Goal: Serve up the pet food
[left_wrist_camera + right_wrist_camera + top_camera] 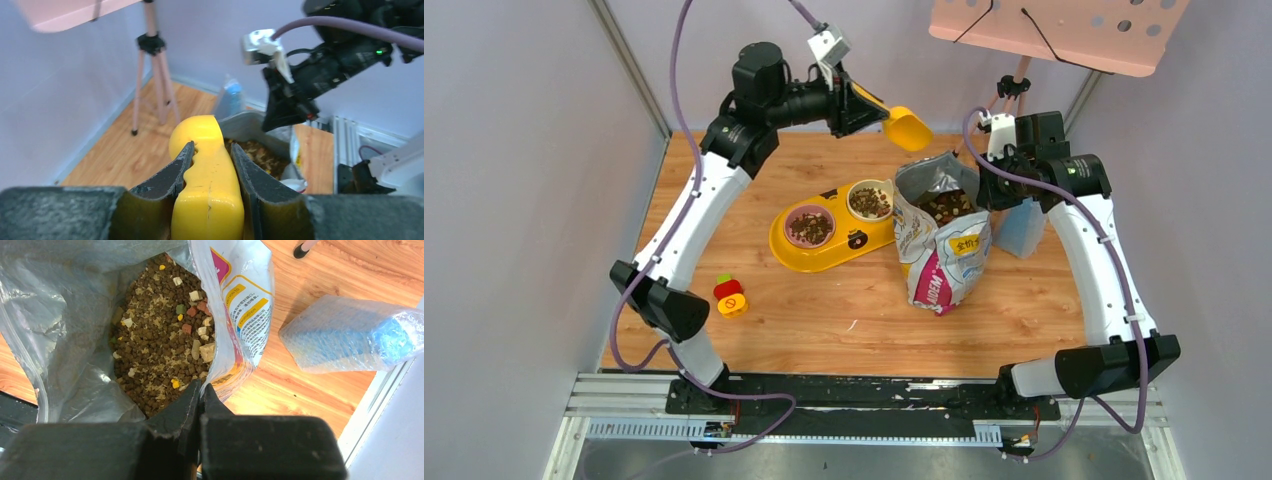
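The pet food (160, 340) fills the open printed foil bag (939, 250), which stands right of centre; it also shows in the top view (946, 205) and the left wrist view (257, 152). My right gripper (989, 188) is shut on the bag's right rim (235, 315), its closed tips (201, 387) at the edge of the opening. My left gripper (864, 108) is shut on the handle of the yellow scoop (906, 127) and holds it in the air behind and above the bag's mouth. The scoop (207, 170) is pinched between both fingers. The scoop's cup looks empty.
A yellow double feeder (789, 250) left of the bag has two bowls holding kibble (809, 227) (870, 202). A blue bubble-wrapped pack (350, 335) lies right of the bag. A small red and yellow toy (730, 296) sits at the left. A tripod (152, 75) stands at the back.
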